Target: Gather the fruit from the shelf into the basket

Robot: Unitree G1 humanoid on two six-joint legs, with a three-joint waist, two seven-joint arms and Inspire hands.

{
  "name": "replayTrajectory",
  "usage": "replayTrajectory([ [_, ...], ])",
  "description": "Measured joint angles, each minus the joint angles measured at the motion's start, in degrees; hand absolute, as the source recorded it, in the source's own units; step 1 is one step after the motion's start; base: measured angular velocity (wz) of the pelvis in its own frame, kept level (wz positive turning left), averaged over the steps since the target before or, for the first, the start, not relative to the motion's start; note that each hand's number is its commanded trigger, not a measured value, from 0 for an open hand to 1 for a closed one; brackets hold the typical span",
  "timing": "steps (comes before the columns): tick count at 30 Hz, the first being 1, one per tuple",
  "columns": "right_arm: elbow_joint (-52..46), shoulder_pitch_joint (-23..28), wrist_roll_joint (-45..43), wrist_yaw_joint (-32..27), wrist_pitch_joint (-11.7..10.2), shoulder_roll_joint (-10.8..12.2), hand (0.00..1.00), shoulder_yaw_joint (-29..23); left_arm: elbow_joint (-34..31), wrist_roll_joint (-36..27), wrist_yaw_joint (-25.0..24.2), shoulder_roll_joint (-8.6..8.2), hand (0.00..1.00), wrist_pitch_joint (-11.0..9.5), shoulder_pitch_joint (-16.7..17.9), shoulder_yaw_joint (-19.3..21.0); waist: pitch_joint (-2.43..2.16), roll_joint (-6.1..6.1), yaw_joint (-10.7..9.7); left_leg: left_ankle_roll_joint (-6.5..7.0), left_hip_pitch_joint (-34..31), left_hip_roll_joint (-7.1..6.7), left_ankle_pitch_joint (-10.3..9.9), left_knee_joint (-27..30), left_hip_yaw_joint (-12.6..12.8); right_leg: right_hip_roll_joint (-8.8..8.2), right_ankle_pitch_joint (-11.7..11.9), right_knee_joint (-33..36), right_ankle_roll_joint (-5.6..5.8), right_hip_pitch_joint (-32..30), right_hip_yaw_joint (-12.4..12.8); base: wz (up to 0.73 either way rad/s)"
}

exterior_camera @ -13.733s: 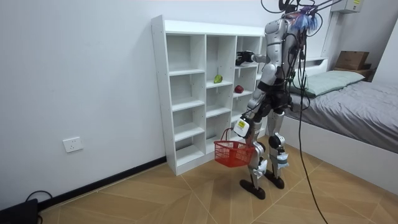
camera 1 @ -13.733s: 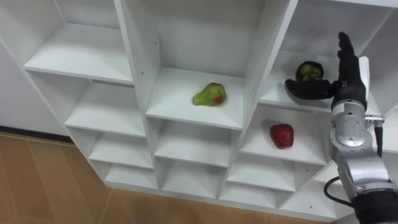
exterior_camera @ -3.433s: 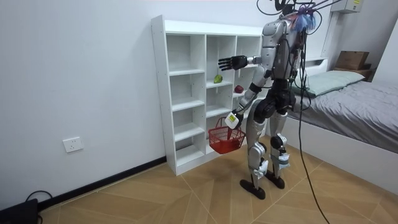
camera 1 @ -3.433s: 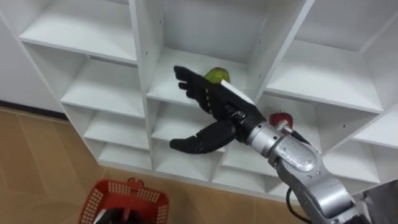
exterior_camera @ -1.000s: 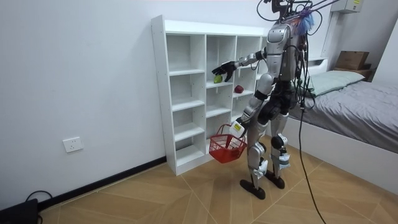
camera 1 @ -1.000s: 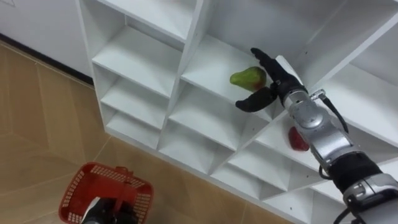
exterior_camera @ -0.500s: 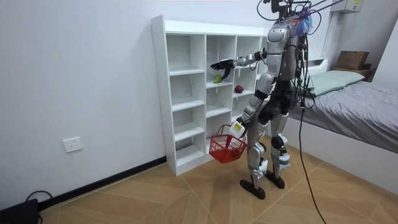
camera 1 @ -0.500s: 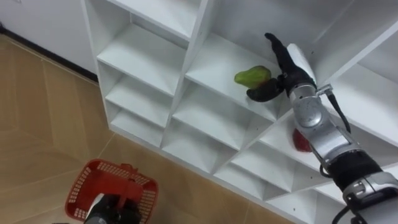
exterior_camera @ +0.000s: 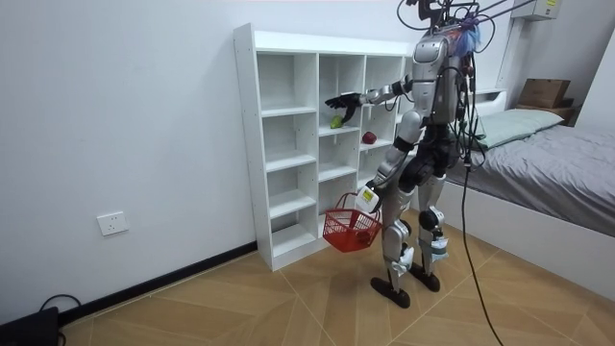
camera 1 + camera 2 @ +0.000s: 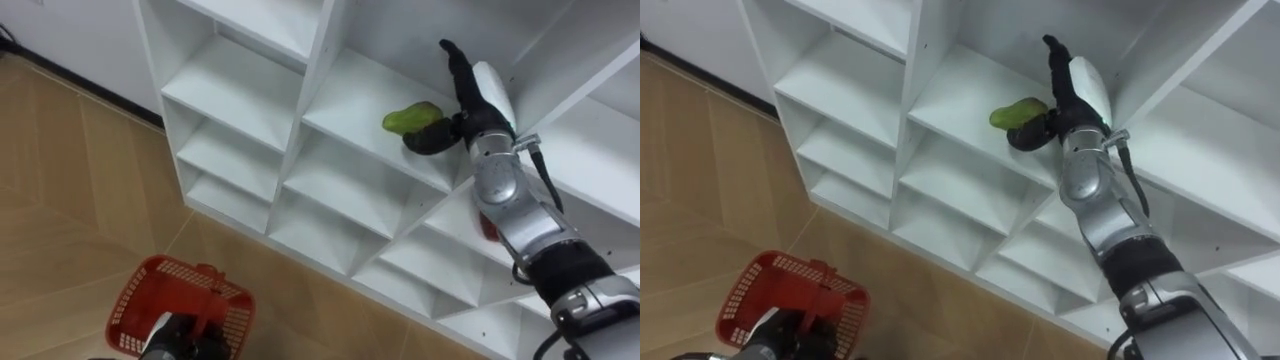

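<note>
A green pear (image 10: 408,119) lies on a middle-column shelf of the white closet (image 9: 288,144). My right hand (image 10: 480,100) is inside that compartment, right of the pear. Its fingers point about level into the compartment beside the fruit, its thumb lies against the pear's near side, and the hand is open. One shelf lower in the column to the right, a red apple (image 10: 487,226) peeks out from behind my right forearm. Down at my lower left, my left hand (image 10: 182,337) is shut on the handle of a red basket (image 10: 140,290). In the room view I stand facing the closet with the basket (image 9: 351,229) at knee height.
The other closet compartments in view hold nothing. Wooden floor lies below and to the left of the closet. A bed (image 9: 538,144) stands at the room view's right, with a cardboard box (image 9: 541,93) behind it. A wall socket (image 9: 112,223) sits low on the wall.
Over the last second my right hand has reached deeper into the pear's compartment and its thumb has come against the pear. The basket stays in my left hand.
</note>
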Motion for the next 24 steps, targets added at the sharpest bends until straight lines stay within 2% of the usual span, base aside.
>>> replayTrajectory([
  [5, 2.2, -0.5, 2.1, 0.2, -0.3, 1.3, 0.00, 0.1, 0.0, 0.2, 0.9, 0.12, 1.00, 0.0, 0.0, -0.5, -0.01, 0.33, 0.1, -0.03, 0.0, 0.09, 0.1, -0.2, -0.1, -0.02, 0.0, 0.1, 0.00, -0.2, 0.3, 0.00],
  [10, 3.1, -0.9, 4.2, 1.1, -0.3, 1.3, 0.00, 0.6, -0.3, 0.5, 1.0, 0.23, 1.00, 0.0, -0.4, -1.4, -0.16, 0.11, 0.4, 0.01, -0.1, 0.04, 0.5, -0.9, 0.0, -0.23, 0.0, 0.9, 0.01, -1.1, 0.2, 0.00],
  [13, 5.8, -1.9, 6.6, 1.5, -0.4, 1.4, 0.00, 2.6, -0.3, 0.5, 1.0, 0.28, 1.00, 0.0, -1.2, -3.1, -0.20, 0.02, 0.3, 0.08, 0.0, -0.27, 1.0, -1.6, 0.1, -0.43, 0.0, 0.9, 0.01, -1.2, 0.2, 0.01],
  [17, 8.5, -3.3, 8.5, 2.1, -1.0, 1.7, 0.00, 2.9, -0.3, 0.7, 0.8, 0.13, 1.00, -0.2, -1.6, -4.5, -0.29, -0.31, 0.2, 0.15, -0.3, -0.52, 1.5, -2.2, 0.1, -0.71, 0.0, 0.9, 0.01, -1.8, 0.1, 0.01],
  [24, 12.4, -5.3, 9.0, 2.4, -1.2, 1.6, 0.00, 2.8, -0.3, 0.6, 0.1, 0.19, 1.00, -0.5, -1.7, -5.8, -0.26, -0.34, 0.1, 0.42, -1.1, -0.67, 1.7, -1.8, -0.4, -1.09, 0.0, 0.9, 0.07, -2.1, -1.0, 0.05],
])
